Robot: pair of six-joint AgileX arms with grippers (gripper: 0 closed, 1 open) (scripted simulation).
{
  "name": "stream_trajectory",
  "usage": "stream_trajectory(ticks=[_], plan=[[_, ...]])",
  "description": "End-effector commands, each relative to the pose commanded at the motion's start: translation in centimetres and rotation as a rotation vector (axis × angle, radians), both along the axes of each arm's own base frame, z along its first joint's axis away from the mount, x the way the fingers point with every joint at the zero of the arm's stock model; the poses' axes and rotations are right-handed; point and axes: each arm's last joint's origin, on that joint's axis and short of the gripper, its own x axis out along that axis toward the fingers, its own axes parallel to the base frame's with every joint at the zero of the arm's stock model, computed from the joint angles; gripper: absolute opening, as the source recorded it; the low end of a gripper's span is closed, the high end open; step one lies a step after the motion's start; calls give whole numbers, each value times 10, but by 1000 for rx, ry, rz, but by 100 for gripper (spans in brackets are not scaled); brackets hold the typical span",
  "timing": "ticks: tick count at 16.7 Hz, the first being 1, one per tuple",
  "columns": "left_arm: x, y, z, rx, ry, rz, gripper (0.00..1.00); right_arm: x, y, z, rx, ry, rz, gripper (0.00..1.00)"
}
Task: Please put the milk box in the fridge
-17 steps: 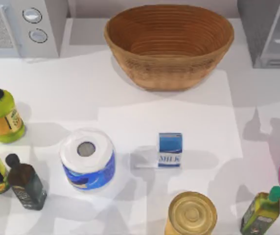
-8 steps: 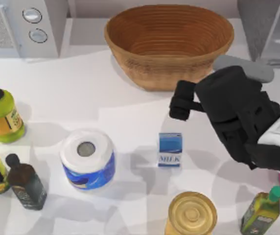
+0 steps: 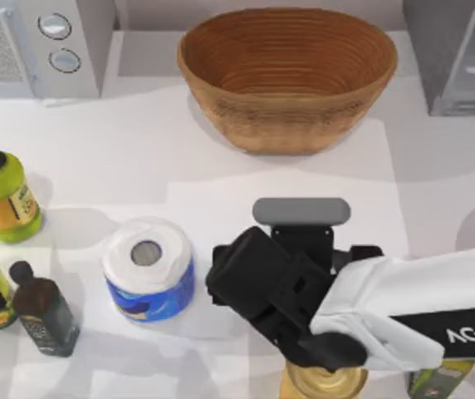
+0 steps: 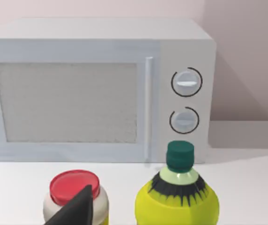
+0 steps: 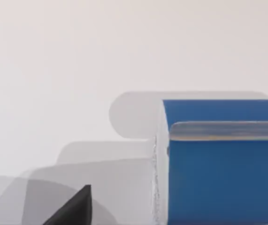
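A: Over the middle of the tabletop [image 3: 96, 166], the right hand [image 3: 258, 287] is hanging on its white arm, covering the spot beside the blue-and-white paper roll [image 3: 148, 268].

B: Where is the milk box sitting?

A: Under that hand, I am judging. From above the arm is hiding it. The right wrist camera is looking straight at the milk box [image 5: 223, 164], its blue face very close, standing on the white tabletop.

B: Are the fingers spread or pinching?

A: I cannot tell. One dark fingertip [image 5: 73, 208] is poking into the wrist view, apart from the carton, and the other is out of frame.

B: What is worrying you?

A: The carton is small and light. If a finger is coming down on its top instead of beside it, the box could tip or skid toward the paper roll. The gold-lidded can [image 3: 325, 382] is also sitting just under the arm, so a low sweep could knock it. Later, the fridge [image 3: 453, 50] is standing far off at the back right, past the wicker basket [image 3: 287, 75].

B: And the left arm?

A: Parked at the left edge, its hand [image 4: 75, 211] near the red-lidded jar [image 4: 74, 192] and yellow bottle [image 4: 177, 197], facing the microwave [image 4: 96, 89].
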Motion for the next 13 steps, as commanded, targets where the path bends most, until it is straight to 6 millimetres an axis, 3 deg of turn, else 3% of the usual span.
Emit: stream_trajectory(ticks=[5, 9, 13], plan=[[0, 0, 0, 0, 0, 0, 100, 1, -2, 1, 1, 1, -2, 100], [0, 0, 0, 0, 0, 0, 100, 23, -6, 5, 2, -3, -2, 100], [0, 0, 0, 0, 0, 0, 100, 41, -6, -16, -1, 0, -6, 100]])
